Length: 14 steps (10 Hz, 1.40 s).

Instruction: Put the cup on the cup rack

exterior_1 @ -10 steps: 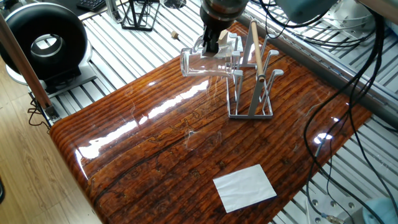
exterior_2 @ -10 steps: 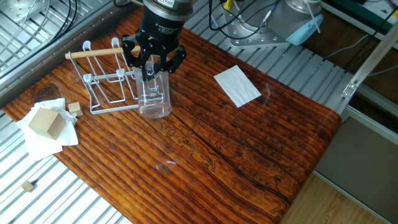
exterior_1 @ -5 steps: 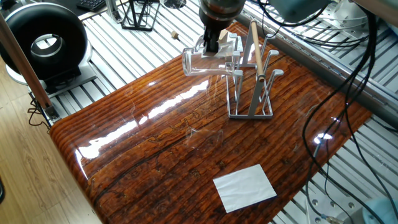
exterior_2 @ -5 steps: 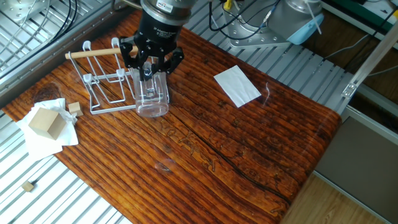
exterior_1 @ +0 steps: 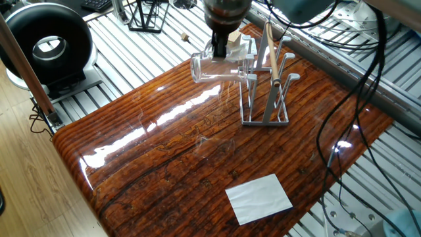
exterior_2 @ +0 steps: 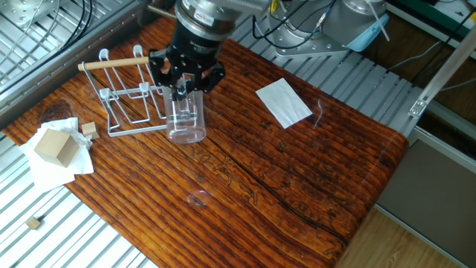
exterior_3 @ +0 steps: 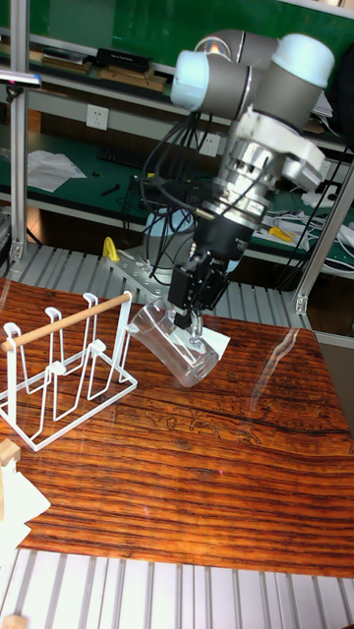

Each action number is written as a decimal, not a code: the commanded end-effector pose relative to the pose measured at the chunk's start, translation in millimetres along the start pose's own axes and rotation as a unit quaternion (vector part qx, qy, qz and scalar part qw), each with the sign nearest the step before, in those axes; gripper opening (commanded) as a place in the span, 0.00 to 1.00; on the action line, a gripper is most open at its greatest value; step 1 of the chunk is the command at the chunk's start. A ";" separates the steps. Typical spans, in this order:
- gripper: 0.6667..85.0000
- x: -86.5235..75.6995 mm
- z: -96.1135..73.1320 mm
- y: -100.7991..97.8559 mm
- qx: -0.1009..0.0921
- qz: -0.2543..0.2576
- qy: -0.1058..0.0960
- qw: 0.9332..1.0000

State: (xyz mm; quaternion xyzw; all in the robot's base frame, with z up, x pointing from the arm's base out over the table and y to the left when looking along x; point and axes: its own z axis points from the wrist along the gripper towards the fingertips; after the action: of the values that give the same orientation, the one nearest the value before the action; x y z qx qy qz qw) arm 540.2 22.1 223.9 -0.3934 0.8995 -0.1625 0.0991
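From my station I count: one cup (exterior_2: 185,117), clear glass. One cup rack (exterior_2: 126,100), white wire with one wooden rod handle (exterior_2: 111,64). One gripper (exterior_2: 187,77). One white paper sheet (exterior_2: 283,102). Wooden blocks: one large (exterior_2: 55,146), two small (exterior_2: 89,129) (exterior_2: 33,222). One crumpled white tissue (exterior_2: 39,170). One black wire stand (exterior_1: 146,14). One black ring-shaped fan (exterior_1: 46,41).

The cup (exterior_3: 175,344) is a clear glass tumbler, tilted steeply and raised off the table, just beside the rack (exterior_3: 61,366). The rack, white wire with upright pegs and a wooden rod handle, stands on the table.
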 end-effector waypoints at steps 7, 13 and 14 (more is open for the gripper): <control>0.00 2.9 41.7 33.9 -0.015 -0.001 0.052 0.999; 0.00 -16.3 49.2 29.8 0.000 -0.005 0.044 0.999; 0.00 -18.0 51.6 29.6 -0.001 -0.004 0.043 0.999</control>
State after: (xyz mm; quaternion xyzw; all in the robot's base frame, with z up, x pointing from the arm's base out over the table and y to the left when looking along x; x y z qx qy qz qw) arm 541.9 39.2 169.6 -0.3891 0.9010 -0.1844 0.0535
